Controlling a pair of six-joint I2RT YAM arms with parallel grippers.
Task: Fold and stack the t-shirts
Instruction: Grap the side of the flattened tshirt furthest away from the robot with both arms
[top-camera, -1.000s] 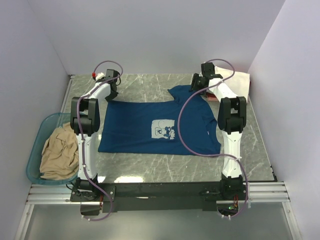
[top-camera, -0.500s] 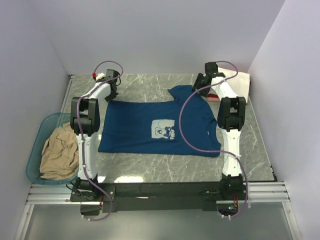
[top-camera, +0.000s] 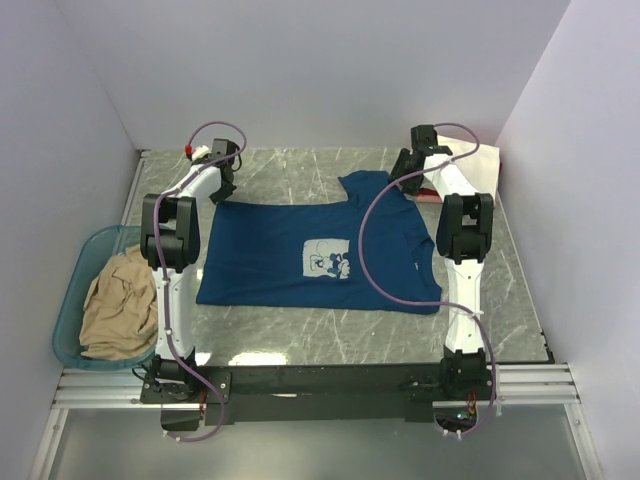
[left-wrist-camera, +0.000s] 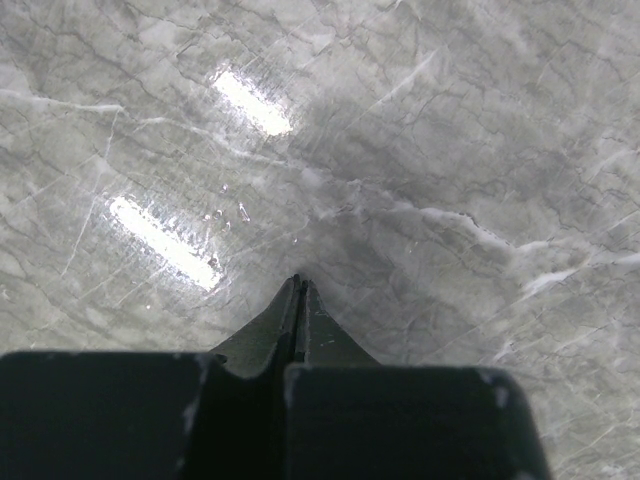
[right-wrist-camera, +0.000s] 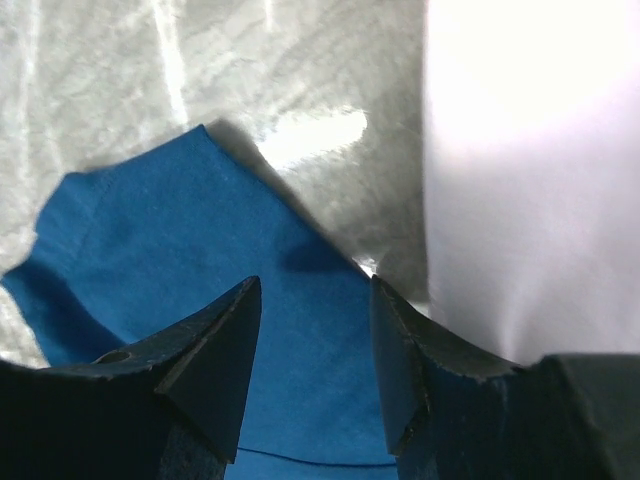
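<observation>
navy t-shirt (top-camera: 290, 250) lies spread flat, print up, at the middle of the marble table (top-camera: 300, 170), collar toward the right. it is not yet folded.

left gripper (top-camera: 224, 186) stands at the shirt's far left corner. over the last second its jaws have gone from partly spread to pressed fully together. the left wrist view shows the tips (left-wrist-camera: 300, 290) meeting over bare marble, with no cloth visible between them, so whether the hem was caught cannot be confirmed.

right gripper (top-camera: 405, 178) has shifted slightly toward the far right and now hangs over the far right sleeve. its fingers are spread either side of the blue cloth edge (right-wrist-camera: 200, 250), pinching nothing. a cream t-shirt (top-camera: 482, 162) lies just beside it at the far right.

a tan t-shirt (top-camera: 115, 305) sits heaped in the teal tub (top-camera: 75, 270) at the near left.

assessment: the first fold appears to be at the gripping stage. the left side has closed, the right has not. a lift now could drag one side only, or miss the shirt altogether.
</observation>
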